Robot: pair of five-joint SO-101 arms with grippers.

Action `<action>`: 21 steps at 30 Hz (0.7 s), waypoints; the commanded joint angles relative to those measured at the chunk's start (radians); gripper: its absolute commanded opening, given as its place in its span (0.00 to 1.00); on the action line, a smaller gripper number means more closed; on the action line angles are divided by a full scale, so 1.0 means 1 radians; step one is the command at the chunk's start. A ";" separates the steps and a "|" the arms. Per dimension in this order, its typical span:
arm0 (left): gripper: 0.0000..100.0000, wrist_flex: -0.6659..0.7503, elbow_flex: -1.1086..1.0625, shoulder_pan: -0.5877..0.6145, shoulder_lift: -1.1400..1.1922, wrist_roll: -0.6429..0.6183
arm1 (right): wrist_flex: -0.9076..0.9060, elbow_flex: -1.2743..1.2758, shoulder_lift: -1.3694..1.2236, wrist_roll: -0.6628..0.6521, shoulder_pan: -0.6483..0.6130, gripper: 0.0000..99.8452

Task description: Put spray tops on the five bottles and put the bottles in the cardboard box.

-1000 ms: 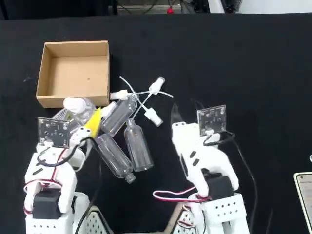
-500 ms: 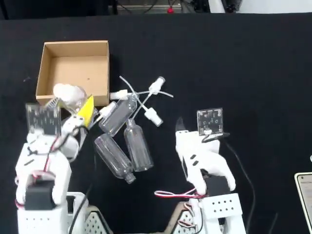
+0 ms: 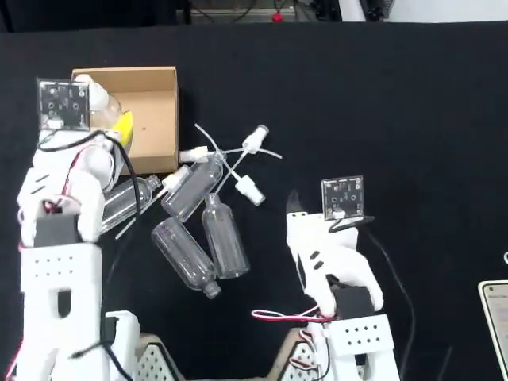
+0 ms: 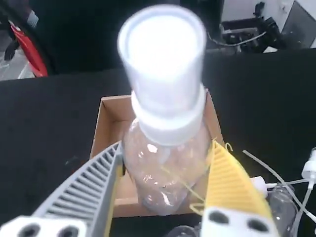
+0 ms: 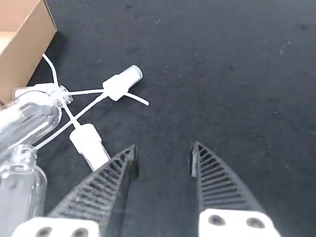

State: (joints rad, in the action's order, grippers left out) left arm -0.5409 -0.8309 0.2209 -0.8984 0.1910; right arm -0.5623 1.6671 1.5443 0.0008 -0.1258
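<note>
Up over the cardboard box (image 3: 155, 119) by the table's (image 3: 397, 95) left edge, swung the capped bottle (image 3: 101, 101) clamped in left gripper (image 4: 166, 153), drop-in due next; kept right gripper (image 5: 163, 150) parted, empty.

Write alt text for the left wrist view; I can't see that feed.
The left tool grips a clear bottle fitted with a white spray top, a grey finger and a yellow finger on either side. Beyond the bottle sits the open cardboard box on the black table.

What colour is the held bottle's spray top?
White spray top, best in left wrist view.
</note>
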 commanded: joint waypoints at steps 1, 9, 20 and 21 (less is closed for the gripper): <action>0.22 0.157 0.077 0.015 0.118 0.009 | 0.017 -0.008 0.012 -0.012 0.009 0.17; 0.22 0.436 0.125 0.048 0.393 0.009 | 0.017 -0.008 0.012 -0.012 0.009 0.17; 0.22 0.499 0.470 0.059 0.879 0.006 | 0.017 -0.012 0.012 -0.012 0.009 0.17; 0.22 0.499 0.495 0.061 0.908 0.006 | 0.017 -0.012 0.012 -0.012 0.009 0.17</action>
State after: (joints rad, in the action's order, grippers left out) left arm -0.0652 -0.4948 0.2716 -0.0760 0.1941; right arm -0.5623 1.6671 1.5443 0.0008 -0.1258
